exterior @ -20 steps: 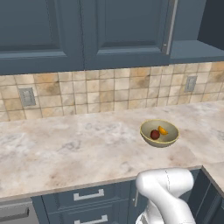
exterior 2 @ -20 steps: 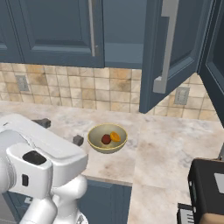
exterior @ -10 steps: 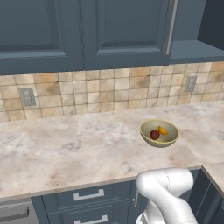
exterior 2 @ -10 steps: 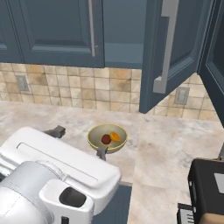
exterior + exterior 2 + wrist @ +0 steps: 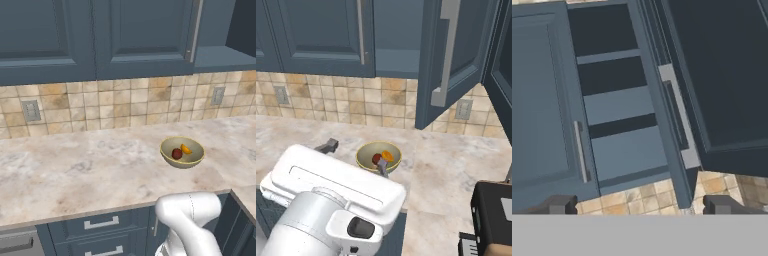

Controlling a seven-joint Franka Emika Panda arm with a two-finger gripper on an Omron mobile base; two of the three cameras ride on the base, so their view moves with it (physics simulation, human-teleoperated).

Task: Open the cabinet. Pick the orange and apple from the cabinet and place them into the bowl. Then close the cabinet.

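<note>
Right base view: the cabinet (image 5: 401,40) stands with its door (image 5: 453,60) swung out toward the camera, the silver bar handle (image 5: 443,55) hanging over the marble surface (image 5: 446,170). The hand view looks up into the same cabinet (image 5: 619,100): the shelves (image 5: 624,150) carry nothing, and the door's edge and handle (image 5: 679,120) run diagonally just right of centre. The fingers (image 5: 637,205) are spread wide and hold nothing.

Judgement: fruit transfer looks complete; closing the door remains. Risks from here:
- A push landing on the door's thin edge rather than its face could slip off and leave it ajar.
- The wide fingers may snag the handle during the swing.
- A low arm sweep could knock the bowl (image 5: 378,156), which sits just ahead of the arm.

Left base view: the bowl (image 5: 182,151) rests on the surface with the apple (image 5: 176,153) and the orange (image 5: 186,149) inside, touching. It shows the opening only at its far right; door angle is readable in the other two views.
</note>
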